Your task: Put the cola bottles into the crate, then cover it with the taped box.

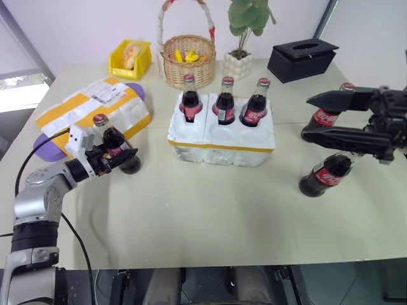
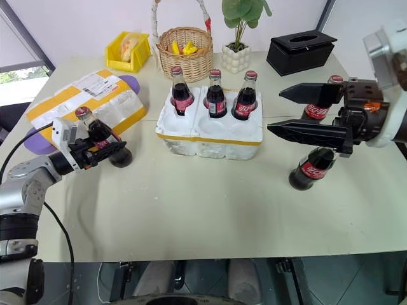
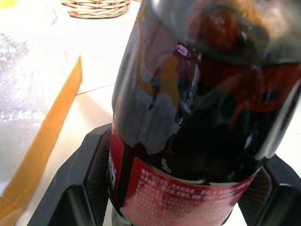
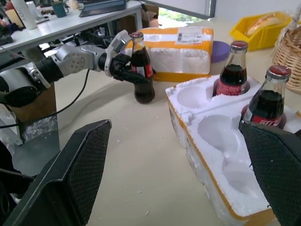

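three small glass bottles of dark cola with red labels and red caps [image 1: 225,101] stand in the back row of holes of the low white styrofoam crate with a yellow tape band [image 1: 220,136], which sits in the middle of the pale table [image 1: 203,222], a bit toward the far edge. the front holes of the crate are empty.

a fourth cola bottle [image 1: 114,145] stands on the table near the left edge, just in front of the white styrofoam box wrapped in wide yellow tape bands [image 1: 95,108]. the left gripper [image 1: 117,157] has its two black fingers on both sides of this bottle's lower body, close against the glass, but i cannot tell if they already clamp it.

near the right edge two more cola bottles stand, one nearer [image 1: 325,174] and one farther [image 1: 329,112]. the right gripper [image 1: 306,115] hovers above the table near them with its fingers wide apart and holds nothing.

along the far edge there are a yellow plastic bin [image 1: 130,58], a woven wicker basket [image 1: 187,58], a small potted plant [image 1: 241,38] and a black tissue box [image 1: 301,58].
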Robot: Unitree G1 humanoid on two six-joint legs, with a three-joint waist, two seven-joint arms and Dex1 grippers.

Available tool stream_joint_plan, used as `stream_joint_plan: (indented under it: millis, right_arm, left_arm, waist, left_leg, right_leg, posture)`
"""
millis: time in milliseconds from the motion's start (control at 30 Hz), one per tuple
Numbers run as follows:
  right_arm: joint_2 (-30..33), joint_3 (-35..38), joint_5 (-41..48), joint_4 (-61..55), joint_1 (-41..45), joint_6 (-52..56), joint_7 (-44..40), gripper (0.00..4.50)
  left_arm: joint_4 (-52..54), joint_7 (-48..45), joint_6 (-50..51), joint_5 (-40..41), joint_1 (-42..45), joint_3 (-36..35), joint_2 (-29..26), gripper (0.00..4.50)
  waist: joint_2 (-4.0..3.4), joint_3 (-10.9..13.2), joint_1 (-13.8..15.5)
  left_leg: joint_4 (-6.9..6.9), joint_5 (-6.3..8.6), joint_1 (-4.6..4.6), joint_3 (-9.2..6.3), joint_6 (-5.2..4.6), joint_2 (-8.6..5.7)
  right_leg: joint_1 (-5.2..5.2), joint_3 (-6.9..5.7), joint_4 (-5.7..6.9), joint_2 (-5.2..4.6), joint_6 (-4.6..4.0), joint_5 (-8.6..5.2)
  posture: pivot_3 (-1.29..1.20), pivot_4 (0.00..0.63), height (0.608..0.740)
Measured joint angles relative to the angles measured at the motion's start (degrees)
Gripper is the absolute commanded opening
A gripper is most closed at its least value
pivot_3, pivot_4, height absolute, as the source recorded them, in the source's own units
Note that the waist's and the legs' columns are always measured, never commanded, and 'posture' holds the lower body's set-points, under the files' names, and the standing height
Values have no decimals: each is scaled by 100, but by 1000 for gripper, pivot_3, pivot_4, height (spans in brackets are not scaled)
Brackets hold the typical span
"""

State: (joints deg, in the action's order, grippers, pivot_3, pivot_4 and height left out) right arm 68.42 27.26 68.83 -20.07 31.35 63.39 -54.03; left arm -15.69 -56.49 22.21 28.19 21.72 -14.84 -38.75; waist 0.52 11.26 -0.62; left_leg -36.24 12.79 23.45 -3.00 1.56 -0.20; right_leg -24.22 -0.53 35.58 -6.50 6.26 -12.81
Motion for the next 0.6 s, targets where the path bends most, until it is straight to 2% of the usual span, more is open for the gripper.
stream_joint_plan:
  millis: [200, 300, 400, 600]
  right_arm:
    - [-71, 68, -2, -32, -389, -32, 30, 4500]
    - [-114, 85, -5, -72, -437, -95, 39, 4500]
    - [-141, 146, -6, -143, -532, -180, 44, 4500]
    - [-215, 166, -20, -231, -679, -275, 103, 4500]
  left_arm:
    - [30, -11, 489, 98, 134, -1, -112, 2812]
    - [168, -173, 881, 220, 413, 89, -180, 2812]
    - [290, -462, 1239, 324, 1127, 328, -326, 2812]
    - [10, -1208, 1460, 345, 2891, 946, -370, 2812]
  waist:
    - [5, 1, -10]
    - [32, 16, 0]
    - [58, 29, 60]
    - [61, 29, 93]
  left_leg:
    - [0, 0, 0, 0, 0, 0]
    - [-1, 0, 3, -6, 0, 1]
    - [-10, -1, 13, -14, 1, 0]
    - [-9, -1, 19, -6, 1, -3]
  right_leg:
    - [0, 0, 1, 0, -2, -1]
    - [-2, 0, 3, 5, 3, 2]
    - [-2, -2, 2, 8, 8, 5]
    - [0, 3, -15, 7, 23, 14]
  posture:
    - [0, 150, 740]
    - [0, 150, 740]
    - [0, 150, 740]
    - [0, 150, 740]
